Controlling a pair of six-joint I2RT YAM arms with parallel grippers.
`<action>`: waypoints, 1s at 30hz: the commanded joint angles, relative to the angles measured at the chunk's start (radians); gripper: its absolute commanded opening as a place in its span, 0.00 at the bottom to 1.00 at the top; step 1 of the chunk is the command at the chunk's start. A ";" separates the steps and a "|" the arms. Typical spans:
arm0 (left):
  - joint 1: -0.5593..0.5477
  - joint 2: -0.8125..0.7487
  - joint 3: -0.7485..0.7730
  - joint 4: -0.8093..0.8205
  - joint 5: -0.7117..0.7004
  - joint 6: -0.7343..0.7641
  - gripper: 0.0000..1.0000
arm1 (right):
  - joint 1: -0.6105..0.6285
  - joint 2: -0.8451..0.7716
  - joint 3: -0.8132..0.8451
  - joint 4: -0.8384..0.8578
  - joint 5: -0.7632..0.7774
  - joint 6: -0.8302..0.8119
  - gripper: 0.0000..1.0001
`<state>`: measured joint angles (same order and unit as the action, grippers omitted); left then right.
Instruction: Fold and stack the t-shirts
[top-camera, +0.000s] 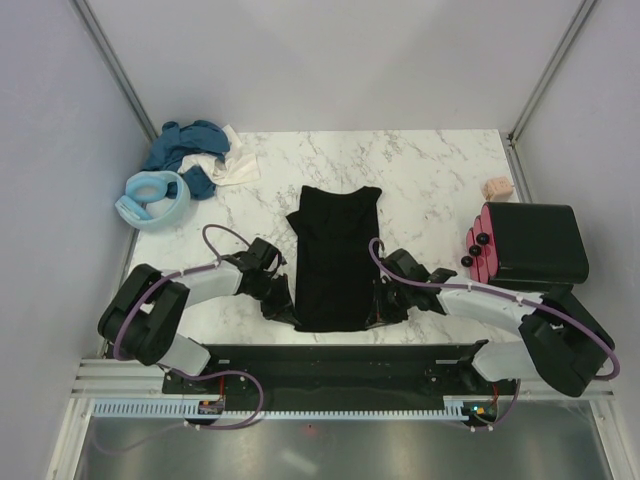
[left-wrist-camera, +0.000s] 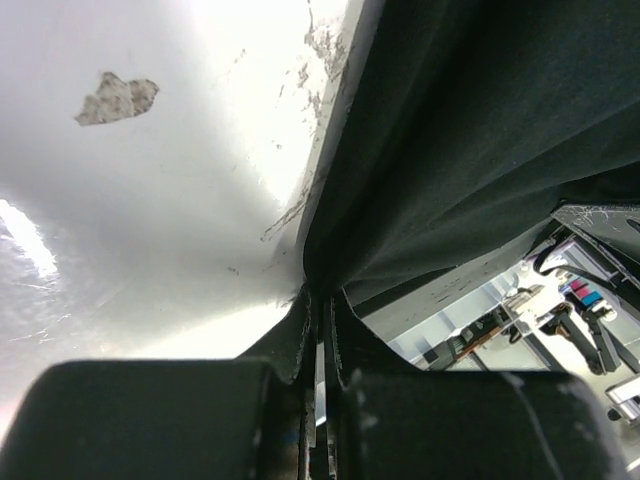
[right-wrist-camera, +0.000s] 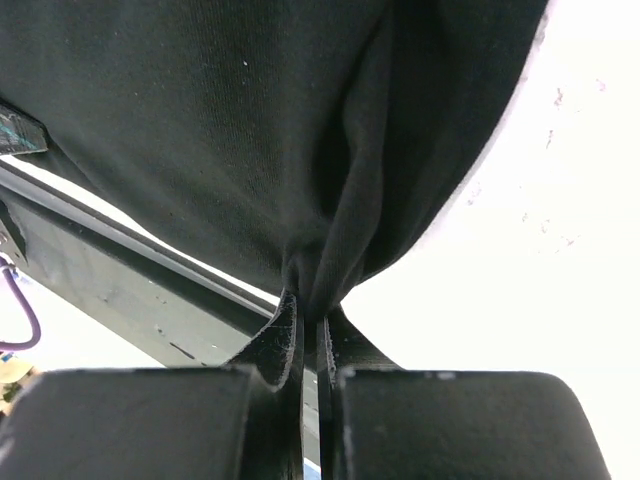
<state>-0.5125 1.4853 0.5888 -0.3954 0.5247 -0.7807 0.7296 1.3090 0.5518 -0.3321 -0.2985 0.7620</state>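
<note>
Tabletop (top-camera: 430, 170): left claw (left-wrist-camera: 318, 303), right claw (right-wrist-camera: 308, 305) pinch black t-shirt (top-camera: 335, 255).

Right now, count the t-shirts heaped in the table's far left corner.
2 by colour: a teal-blue t-shirt at the back, a white t-shirt at its right. More may be buried underneath.
</note>
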 joint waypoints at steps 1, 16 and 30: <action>0.002 -0.006 0.023 -0.033 -0.046 0.052 0.02 | 0.001 -0.033 -0.001 -0.065 0.050 -0.027 0.00; 0.002 -0.071 0.233 -0.124 -0.052 0.049 0.02 | 0.001 -0.057 0.286 -0.327 0.151 -0.162 0.00; 0.022 -0.033 0.667 -0.356 -0.221 0.077 0.02 | -0.002 0.027 0.632 -0.487 0.269 -0.259 0.00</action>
<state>-0.5030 1.4395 1.1339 -0.6788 0.3824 -0.7506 0.7296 1.3037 1.0885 -0.7731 -0.0895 0.5549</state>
